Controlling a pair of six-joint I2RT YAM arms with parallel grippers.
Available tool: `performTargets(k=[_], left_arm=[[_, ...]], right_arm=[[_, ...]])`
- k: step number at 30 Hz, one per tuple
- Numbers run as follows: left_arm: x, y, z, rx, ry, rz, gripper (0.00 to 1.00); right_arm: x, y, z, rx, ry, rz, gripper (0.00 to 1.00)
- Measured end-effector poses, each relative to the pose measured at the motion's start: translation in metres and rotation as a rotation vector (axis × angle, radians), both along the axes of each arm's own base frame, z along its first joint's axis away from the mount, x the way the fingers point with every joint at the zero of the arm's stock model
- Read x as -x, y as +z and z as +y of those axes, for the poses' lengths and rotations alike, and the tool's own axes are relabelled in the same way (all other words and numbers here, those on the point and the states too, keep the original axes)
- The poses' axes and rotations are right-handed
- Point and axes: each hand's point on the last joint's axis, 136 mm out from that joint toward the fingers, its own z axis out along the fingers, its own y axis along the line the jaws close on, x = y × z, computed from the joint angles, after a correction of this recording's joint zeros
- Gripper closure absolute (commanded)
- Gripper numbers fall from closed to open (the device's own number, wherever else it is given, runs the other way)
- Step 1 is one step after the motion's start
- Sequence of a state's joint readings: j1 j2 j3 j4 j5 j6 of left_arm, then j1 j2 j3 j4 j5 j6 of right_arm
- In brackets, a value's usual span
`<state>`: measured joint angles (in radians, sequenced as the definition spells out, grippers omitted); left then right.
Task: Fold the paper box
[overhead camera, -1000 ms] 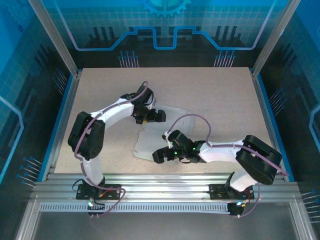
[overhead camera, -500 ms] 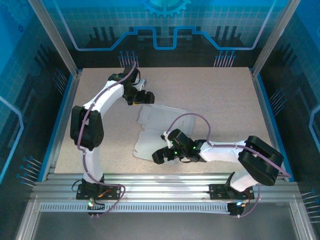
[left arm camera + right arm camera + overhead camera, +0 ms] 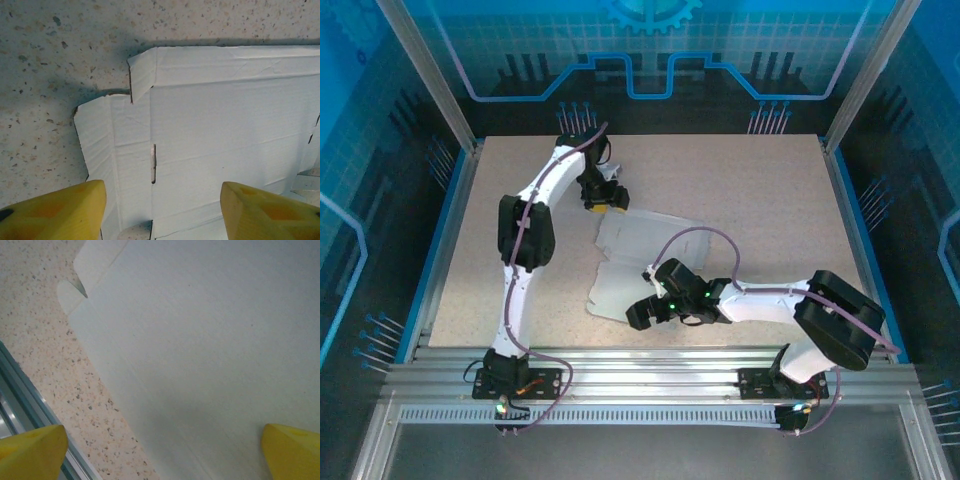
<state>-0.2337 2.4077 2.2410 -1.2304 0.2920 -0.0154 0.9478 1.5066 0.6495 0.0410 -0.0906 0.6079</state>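
Note:
The paper box [image 3: 632,243] lies as a flat die-cut sheet, white-grey side up, in the middle of the table. My left gripper [image 3: 604,200] hovers at the sheet's far left corner. In the left wrist view its jaws [image 3: 162,215] stand open above a flap and a narrow slot [image 3: 153,163], with nothing between the yellow fingers [image 3: 55,210]. My right gripper [image 3: 641,312] is low over the sheet's near edge. It is open too [image 3: 162,455], and the sheet [image 3: 210,340] spreads flat beneath it.
The speckled table [image 3: 760,190] has free room at the right and the back. A metal rail [image 3: 640,362] runs along the near edge, close to my right gripper [image 3: 15,390]. Blue-lit walls enclose the table.
My left arm has stretched out and swung its gripper from over the sheet's far edge toward the back left. The right arm and the sheet have not moved.

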Motion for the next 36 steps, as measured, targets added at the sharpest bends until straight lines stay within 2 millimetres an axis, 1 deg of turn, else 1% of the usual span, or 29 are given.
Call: performTargets(k=[4,7,15,18,22,25,30,33,34,36], left_arm=[[0.002,-0.008,0.006,-0.026,0.007,0.029,0.41],[0.003,-0.016,0.012,-0.052,0.014,0.046,0.46],[0.003,-0.035,0.024,-0.103,0.027,0.08,0.48],[0.003,-0.042,0.029,-0.113,0.032,0.095,0.53],[0.003,-0.047,0.034,-0.114,0.04,0.108,0.55],[0.002,-0.049,0.035,-0.104,0.044,0.114,0.63],[-0.001,-0.052,0.032,-0.062,0.036,0.122,0.7],[-0.001,-0.054,0.028,-0.036,0.037,0.135,0.79],[-0.001,-0.054,0.028,-0.031,0.037,0.138,0.8],[0.0,-0.054,0.026,-0.014,0.038,0.145,0.88]], right_arm=[[0.0,-0.002,0.0,0.004,-0.001,0.003,0.0],[0.0,-0.002,0.0,0.007,-0.001,0.005,0.0],[-0.002,-0.003,0.002,0.014,-0.002,0.007,0.0],[-0.003,-0.004,0.003,0.014,-0.003,0.008,0.0],[-0.004,-0.004,0.004,0.017,-0.003,0.009,0.0],[-0.005,-0.005,0.005,0.019,-0.003,0.011,0.0],[-0.006,-0.005,0.008,0.018,-0.003,0.011,0.0],[-0.007,-0.006,0.009,0.017,-0.003,0.01,0.0],[-0.007,-0.005,0.009,0.016,-0.003,0.01,0.0],[-0.008,-0.006,0.011,0.017,-0.004,0.011,0.0]])
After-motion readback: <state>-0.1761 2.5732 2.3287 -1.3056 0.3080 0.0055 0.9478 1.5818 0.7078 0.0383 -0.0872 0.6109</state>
